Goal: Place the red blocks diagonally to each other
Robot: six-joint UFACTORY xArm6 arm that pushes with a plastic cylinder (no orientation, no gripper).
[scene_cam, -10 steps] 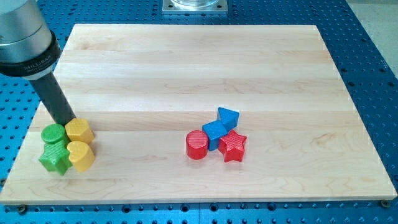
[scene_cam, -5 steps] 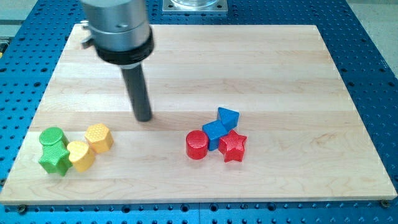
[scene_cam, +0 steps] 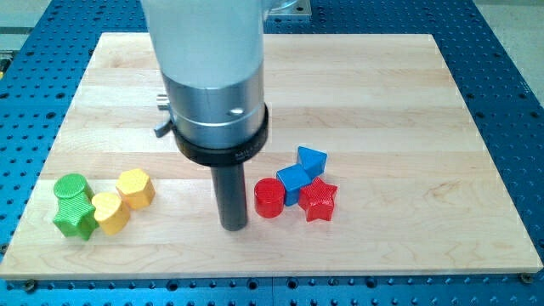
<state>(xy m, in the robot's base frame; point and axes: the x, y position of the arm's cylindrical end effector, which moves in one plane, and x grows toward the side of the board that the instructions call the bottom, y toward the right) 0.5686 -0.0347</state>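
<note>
A red cylinder (scene_cam: 269, 199) and a red star (scene_cam: 319, 200) lie right of the board's middle, near the view's bottom. A blue cube (scene_cam: 295, 181) sits between them, touching both. A blue triangular block (scene_cam: 312, 160) rests against the cube's upper right. My tip (scene_cam: 234, 226) stands just left of the red cylinder and slightly below it, a small gap apart.
At the view's lower left sit a green cylinder (scene_cam: 71, 188), a green star (scene_cam: 75, 216), a yellow heart (scene_cam: 110, 212) and a yellow hexagon (scene_cam: 135, 188). The wooden board (scene_cam: 382, 93) lies on a blue perforated table.
My tip moved from the lower-left cluster across the board to just left of the red cylinder. The yellow hexagon shifted to the right early on. The red and blue blocks have not moved.
</note>
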